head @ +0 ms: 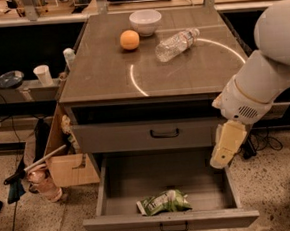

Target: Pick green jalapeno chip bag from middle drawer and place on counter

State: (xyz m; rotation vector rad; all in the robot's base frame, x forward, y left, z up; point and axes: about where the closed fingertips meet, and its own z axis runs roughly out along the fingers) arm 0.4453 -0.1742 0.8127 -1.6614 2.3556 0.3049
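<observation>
The bag [164, 202] lies inside the open drawer [123, 224], close to its front panel. The gripper [220, 159] hangs above the drawer's right rear corner; it is open. Descending from there, it may strike the drawer's right wall. It may also pinch only loose foil and drop the bag.

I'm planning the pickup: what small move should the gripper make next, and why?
Probably move the gripper left and down toward the chip bag. The bag lies near the front of the open drawer, while the gripper hangs over the drawer's right side, well apart from it.
</observation>
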